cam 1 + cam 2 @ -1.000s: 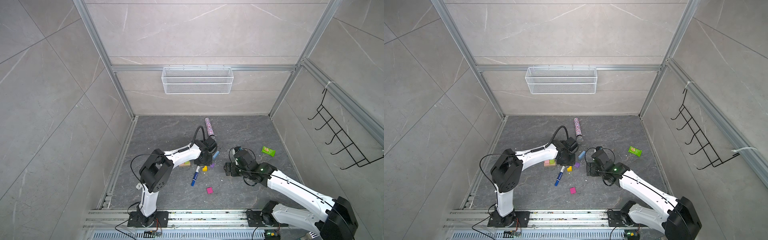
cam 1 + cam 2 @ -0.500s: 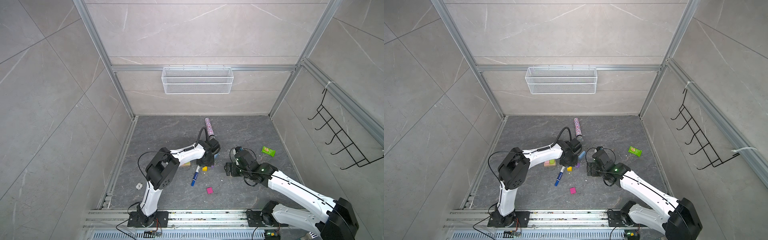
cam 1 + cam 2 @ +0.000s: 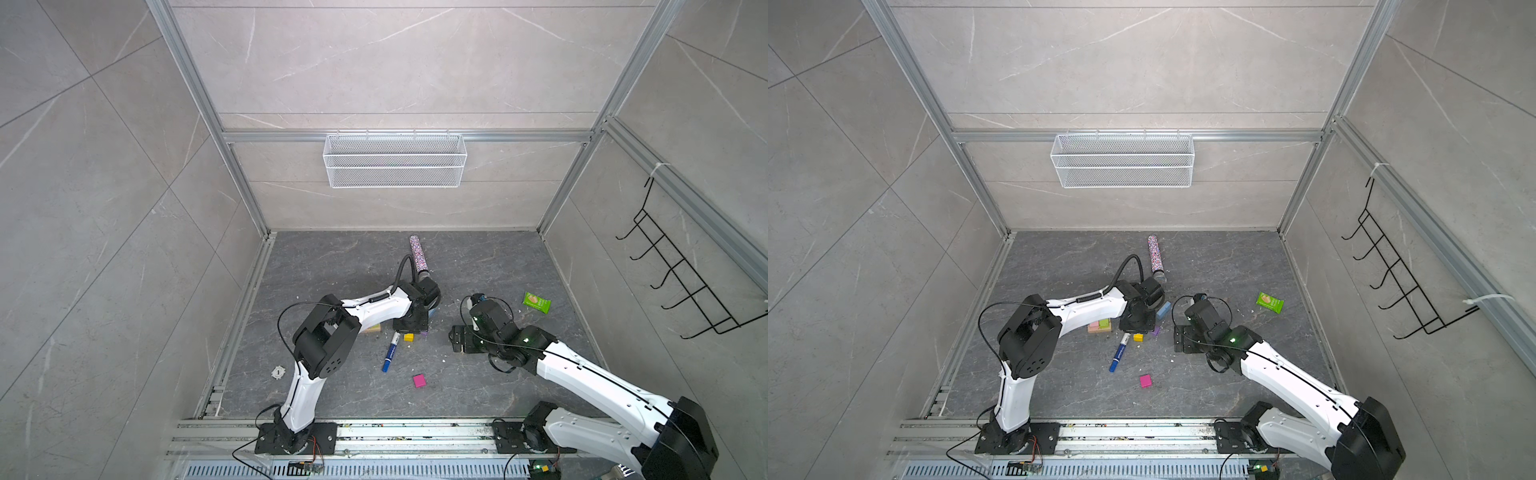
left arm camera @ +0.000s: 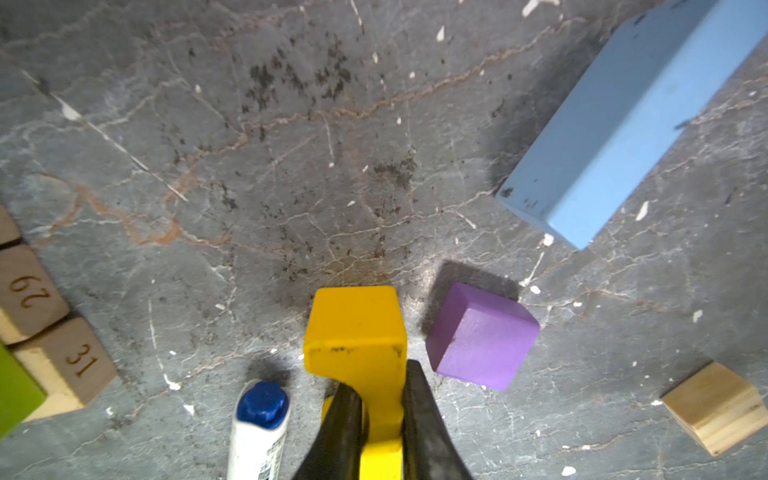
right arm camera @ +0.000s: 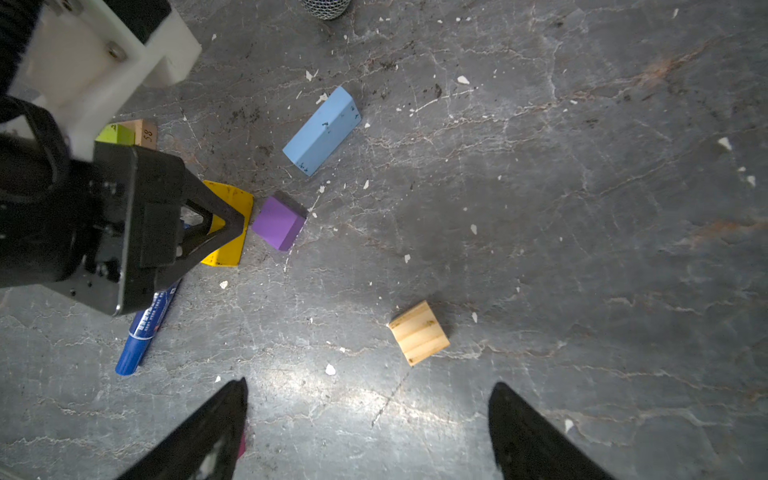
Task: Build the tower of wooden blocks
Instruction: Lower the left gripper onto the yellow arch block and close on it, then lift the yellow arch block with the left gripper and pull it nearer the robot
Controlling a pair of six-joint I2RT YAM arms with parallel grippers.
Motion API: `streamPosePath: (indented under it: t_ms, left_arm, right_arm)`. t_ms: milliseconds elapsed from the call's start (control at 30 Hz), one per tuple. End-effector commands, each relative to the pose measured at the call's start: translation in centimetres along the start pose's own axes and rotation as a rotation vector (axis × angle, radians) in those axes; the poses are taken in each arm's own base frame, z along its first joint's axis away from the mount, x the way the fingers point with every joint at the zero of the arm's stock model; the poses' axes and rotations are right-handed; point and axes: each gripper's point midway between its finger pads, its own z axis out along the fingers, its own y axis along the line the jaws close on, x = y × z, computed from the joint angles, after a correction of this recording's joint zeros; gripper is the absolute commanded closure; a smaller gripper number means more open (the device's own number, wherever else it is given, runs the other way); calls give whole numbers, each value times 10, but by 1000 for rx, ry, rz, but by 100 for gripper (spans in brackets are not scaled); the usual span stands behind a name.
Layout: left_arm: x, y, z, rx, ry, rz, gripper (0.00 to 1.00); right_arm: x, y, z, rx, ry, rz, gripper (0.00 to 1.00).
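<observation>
Left gripper (image 4: pixel 380 386): jaws closed on the narrow middle of a yellow wooden arch block (image 4: pixel 355 320), with the black fingers (image 4: pixel 422 415) pressed to two opposite faces. Whether the arch is clear of the grey stone-patterned floor (image 4: pixel 291 124) cannot be told.

Just beside the arch on one side lies a purple wooden cube (image 4: pixel 482 336), apart from it by a thin gap. On the other side is the white end of a blue-and-white marker pen (image 4: pixel 259 428). In both top views the pen runs from the arch toward the front rail.

Beyond the purple cube lies a light-blue wooden bar (image 4: pixel 631 120), flat and askew. A plain tan wooden cube (image 5: pixel 419 332) sits farther from the arch than the purple one, toward the right gripper (image 5: pixel 370 384). That gripper has its jaws spread wide over bare floor, holding nothing.

Left of the arch in a top view stands the tower (image 3: pixel 1099 326), so far a low stack. Tan wooden bars (image 4: pixel 68 361) engraved 29 and 31 lie side by side at its base, with a pink block (image 3: pixel 1094 327) and a lime-green block (image 3: pixel 1104 323) on top.

Well apart from the arch:
- a magenta wooden block (image 3: pixel 419 380) toward the front rail
- a glittery multicoloured tube (image 3: pixel 417 255) toward the back wall
- a green packet (image 3: pixel 537 302) to the right
</observation>
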Motion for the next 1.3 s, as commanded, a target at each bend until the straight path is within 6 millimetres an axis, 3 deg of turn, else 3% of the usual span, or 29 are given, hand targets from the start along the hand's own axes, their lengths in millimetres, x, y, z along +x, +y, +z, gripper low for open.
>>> streamPosePath:
  t_ms: [0,200,333,633,733,967,1267]
  left_arm:
    - [-4,-5,-15,14,-21,16,94]
    - [-9,-5,-36,36,-74,42,94]
    - [-12,-10,-53,98,-119,58,100]
    - [-2,-19,-88,373,-163,73,100]
    - [7,-6,-97,474,-172,49,100]
    - [41,52,-109,472,-241,-26,100]
    - [70,115,-104,546,-355,-266,100]
  right_arm:
    - [3,-4,-3,10,11,-11,11]
    - [0,-3,-5,9,7,-13,11]
    - [-4,-1,-8,7,3,-15,11]
    - [-9,4,-12,-9,1,-23,11]
    - [-11,7,-13,-22,0,-28,11]
    - [-14,14,-10,-42,17,-31,12]
    - [-20,27,-6,-81,29,-7,13]
